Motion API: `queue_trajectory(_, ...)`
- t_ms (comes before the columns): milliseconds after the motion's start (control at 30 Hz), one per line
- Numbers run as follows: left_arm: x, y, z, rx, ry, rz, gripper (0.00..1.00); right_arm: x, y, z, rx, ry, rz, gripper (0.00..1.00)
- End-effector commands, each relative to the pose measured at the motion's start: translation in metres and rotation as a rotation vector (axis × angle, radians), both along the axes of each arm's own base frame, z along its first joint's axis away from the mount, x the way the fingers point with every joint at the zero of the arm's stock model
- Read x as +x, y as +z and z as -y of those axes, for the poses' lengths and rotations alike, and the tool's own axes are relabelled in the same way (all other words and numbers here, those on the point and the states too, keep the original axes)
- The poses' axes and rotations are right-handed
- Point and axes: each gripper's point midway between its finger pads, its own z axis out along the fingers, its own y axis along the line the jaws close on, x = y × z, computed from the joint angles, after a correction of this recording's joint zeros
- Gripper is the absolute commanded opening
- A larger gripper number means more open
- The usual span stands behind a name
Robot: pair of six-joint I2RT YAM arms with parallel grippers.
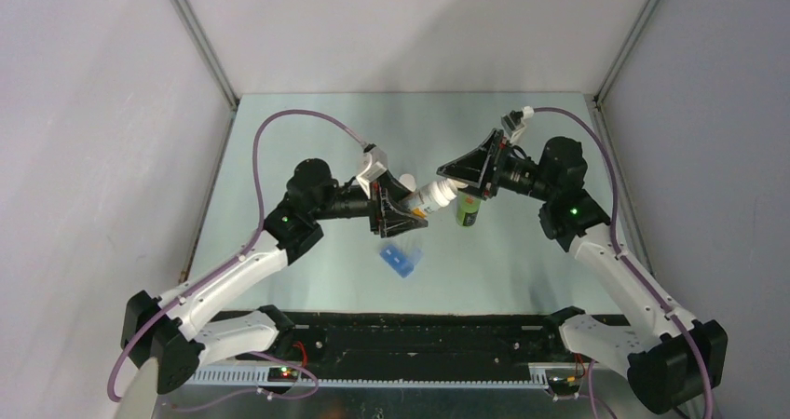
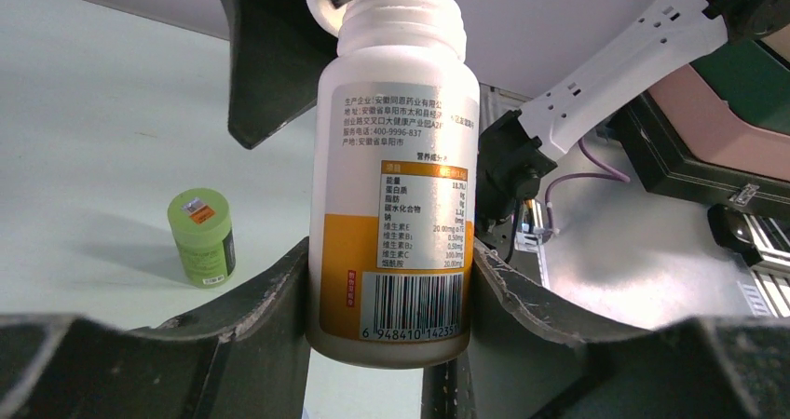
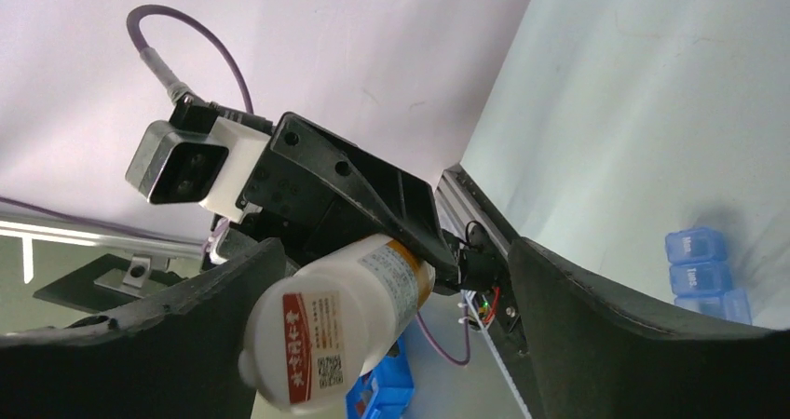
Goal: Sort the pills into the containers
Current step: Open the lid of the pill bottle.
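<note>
Over the table [image 1: 522, 270], left hand [image 1: 410, 209] clamps a white round plastic bottle [image 1: 434, 195]; right hand [image 1: 455, 183] gapes wide at its neck. Just beneath that bottle lies the translucent blue rectangular pill box [image 1: 401, 259], no pills showing: sorting looks unstarted.

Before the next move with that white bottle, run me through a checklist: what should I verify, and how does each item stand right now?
1. Left end effector grips the bottle: ok, fingers press both sides.
2. Right end effector open: ok, jaws wide apart around the bottle's top end.
3. Cap off: cannot tell, the top is cut off in the left wrist view.
4. Pill box in place: ok, on the table near the bottle.
5. Pill box lids open: cannot tell.
6. Green bottle upright: ok, but it stands close by the right end effector.
</note>
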Motion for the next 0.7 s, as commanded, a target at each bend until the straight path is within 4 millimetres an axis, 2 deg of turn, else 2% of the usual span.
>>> queue_trajectory(0,0.005,0.021,-0.002,-0.061,0.037,0.061,0.0,-0.008,0.018,0.005,0.031,-0.013,0.118,0.95)
queue_trajectory(200,0.004,0.022,-0.001,-0.065,0.03,0.053,0.0,-0.024,0.027,0.001,0.044,0.052,0.217,0.97)
queue_trajectory(400,0.005,0.022,-0.001,-0.068,0.032,0.036,0.0,-0.028,0.019,-0.005,-0.007,0.055,0.287,0.94)
queue_trajectory(567,0.009,0.02,-0.001,-0.06,0.052,0.022,0.01,-0.029,0.013,-0.014,-0.035,0.076,0.313,0.79)
queue_trajectory(633,0.01,0.017,0.0,-0.048,0.056,0.012,0.05,-0.028,0.013,-0.017,-0.048,0.071,0.328,0.7)
queue_trajectory(667,0.011,0.013,0.001,-0.034,0.06,-0.001,0.12,-0.026,0.012,-0.018,-0.054,0.062,0.328,0.67)
